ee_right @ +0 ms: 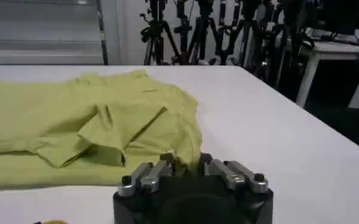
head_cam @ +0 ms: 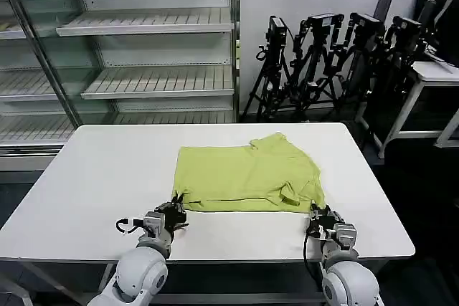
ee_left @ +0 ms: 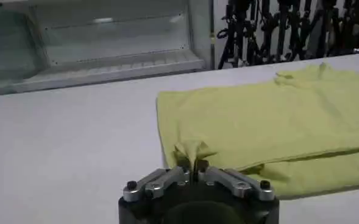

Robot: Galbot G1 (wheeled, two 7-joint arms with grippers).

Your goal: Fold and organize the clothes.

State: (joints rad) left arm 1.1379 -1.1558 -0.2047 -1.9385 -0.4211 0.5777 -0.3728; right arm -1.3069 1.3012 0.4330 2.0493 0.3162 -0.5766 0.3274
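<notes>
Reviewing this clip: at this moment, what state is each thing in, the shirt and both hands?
T-shirt: lying on the white table, partly folded, near edge doubled over, rumpled at its right side.
Left hand: at the shirt's near left corner, shut on a pinch of fabric.
Right hand: at the shirt's near right corner, shut on the fabric.

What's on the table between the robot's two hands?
The near edge of the T-shirt runs from the left hand to the right hand, each pinching a corner, with bare table just before it, in the head view.
</notes>
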